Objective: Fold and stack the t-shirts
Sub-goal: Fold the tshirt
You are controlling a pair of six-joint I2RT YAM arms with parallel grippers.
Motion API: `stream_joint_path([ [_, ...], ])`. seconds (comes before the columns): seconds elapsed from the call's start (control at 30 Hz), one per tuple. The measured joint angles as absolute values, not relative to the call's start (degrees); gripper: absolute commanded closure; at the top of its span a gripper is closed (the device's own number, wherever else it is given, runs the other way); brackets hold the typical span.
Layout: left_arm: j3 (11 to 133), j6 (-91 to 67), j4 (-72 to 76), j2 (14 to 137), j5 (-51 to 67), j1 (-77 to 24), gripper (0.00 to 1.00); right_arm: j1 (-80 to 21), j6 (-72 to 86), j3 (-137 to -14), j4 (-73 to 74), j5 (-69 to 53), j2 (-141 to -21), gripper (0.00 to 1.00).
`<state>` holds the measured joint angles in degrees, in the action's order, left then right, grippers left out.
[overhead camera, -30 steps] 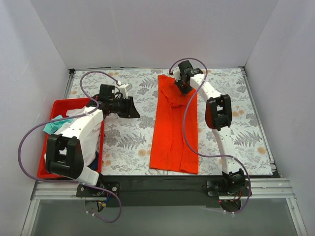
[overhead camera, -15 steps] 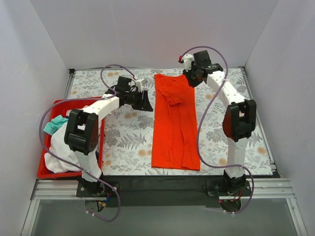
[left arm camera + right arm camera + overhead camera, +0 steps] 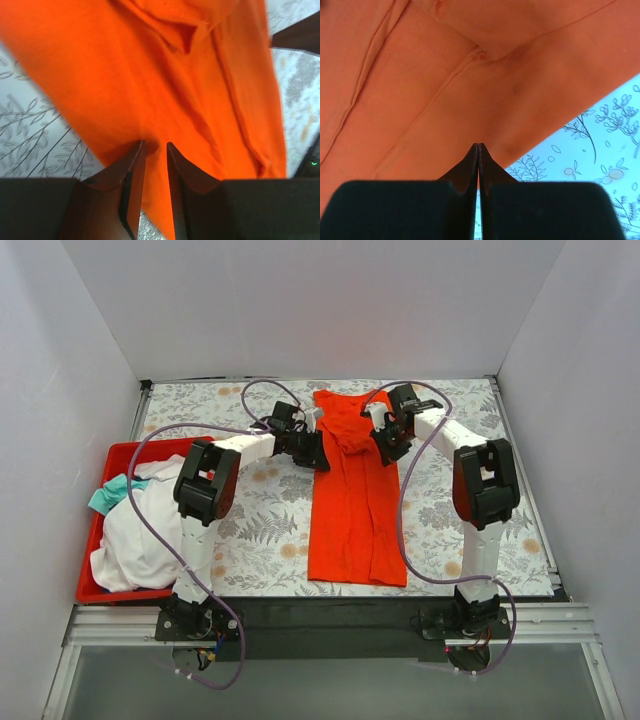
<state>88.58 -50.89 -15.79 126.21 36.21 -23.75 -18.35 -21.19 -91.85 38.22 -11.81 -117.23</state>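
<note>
An orange-red t-shirt (image 3: 350, 500) lies folded into a long strip down the middle of the table. It fills the left wrist view (image 3: 150, 75) and the right wrist view (image 3: 420, 75). My left gripper (image 3: 318, 452) is at the strip's left edge near the far end. Its jaws (image 3: 155, 144) stand a narrow gap apart with the cloth under the tips. My right gripper (image 3: 382, 448) is at the strip's right edge, opposite. Its jaws (image 3: 478, 145) are shut together, tips just above the cloth's edge, and no cloth shows between them. A white t-shirt (image 3: 140, 530) and a teal one (image 3: 108, 495) lie in the bin.
A red plastic bin (image 3: 120, 452) sits at the table's left side, heaped with the shirts. The floral tablecloth (image 3: 260, 520) shows between the bin and the strip and to the right (image 3: 470, 500). White walls close in on three sides.
The left arm swung right from near the bin to the shirt's left edge. The right gripper left the shirt's far end, lifted, then came down to just above its right edge.
</note>
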Motion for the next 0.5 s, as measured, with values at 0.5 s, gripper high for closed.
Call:
stream_joint_path([
  [0.5, 91.9, -51.9, -15.9, 129.6, 35.0, -20.1, 0.80, -18.2, -16.0, -101.5, 36.7, -14.6, -128.2, 0.99],
])
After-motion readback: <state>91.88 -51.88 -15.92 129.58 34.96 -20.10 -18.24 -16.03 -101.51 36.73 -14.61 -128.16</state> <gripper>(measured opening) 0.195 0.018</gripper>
